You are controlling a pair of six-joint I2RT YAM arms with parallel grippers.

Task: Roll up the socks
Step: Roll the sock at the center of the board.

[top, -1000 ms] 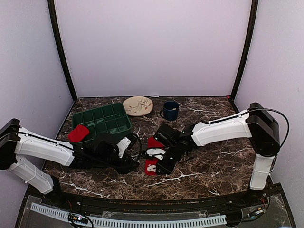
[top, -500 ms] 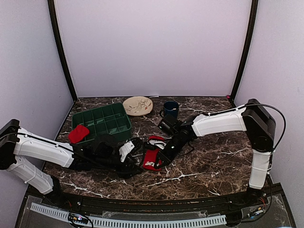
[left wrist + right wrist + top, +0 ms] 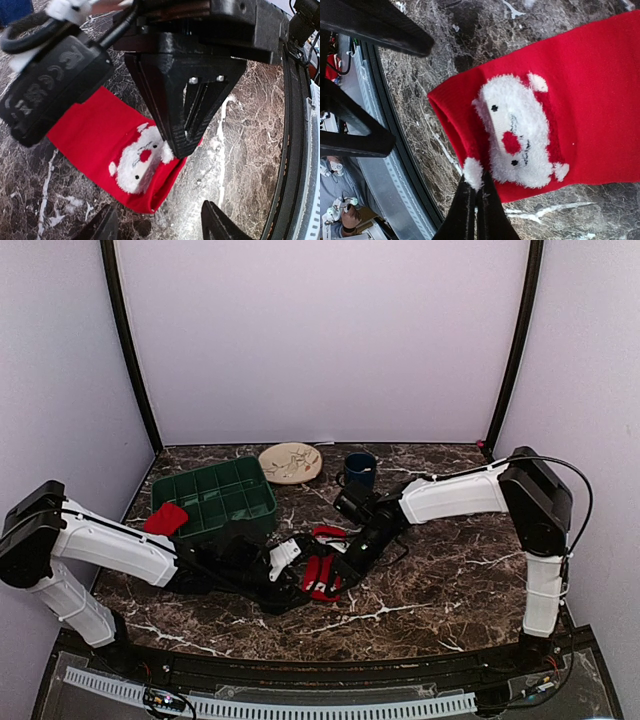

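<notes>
Toward the near edge of the marble table [image 3: 450, 580], about midway along it, lies the red Santa sock [image 3: 320, 576]. The right gripper [image 3: 476, 187] is clamped on the sock's end. The left gripper [image 3: 156, 207] is spread wide at that same end, gripping nothing. A red item [image 3: 165, 520], possibly a second sock, hangs on the green bin [image 3: 215, 490] near the left edge.

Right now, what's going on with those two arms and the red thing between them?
Both arms are working on a red Santa sock on the marble table. The right gripper is shut on the sock's edge beside the Santa face, while the left gripper hangs open just off its end. No roll is started yet. Another red piece rests at the green crate's corner.
</notes>
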